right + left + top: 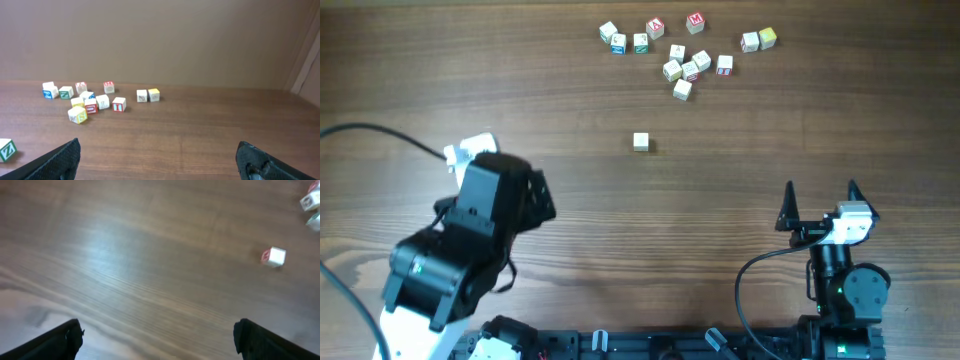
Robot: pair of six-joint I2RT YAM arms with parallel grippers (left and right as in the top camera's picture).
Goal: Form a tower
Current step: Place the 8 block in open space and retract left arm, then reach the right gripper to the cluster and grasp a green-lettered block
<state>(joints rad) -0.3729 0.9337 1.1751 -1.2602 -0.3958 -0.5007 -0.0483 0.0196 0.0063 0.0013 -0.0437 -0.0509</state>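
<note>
Wooden table (620,230), perhaps cardboard wall (160,40); left end effector (157,335), right end effector (157,155) both spread.

Desk (570,120): brown wood-grain top, smooth, low sheen (pale glare patch in the left wrist view). Cubes (672,70): cream bare wood, matt, with coloured printed faces. Left pincer (157,332) and right pincer (157,152): black plastic, matt. Left arm housing (470,230): black, smooth, faint gloss. Cable (380,132): black, looks rubbery. Wall (160,40): flat matt tan.
</note>
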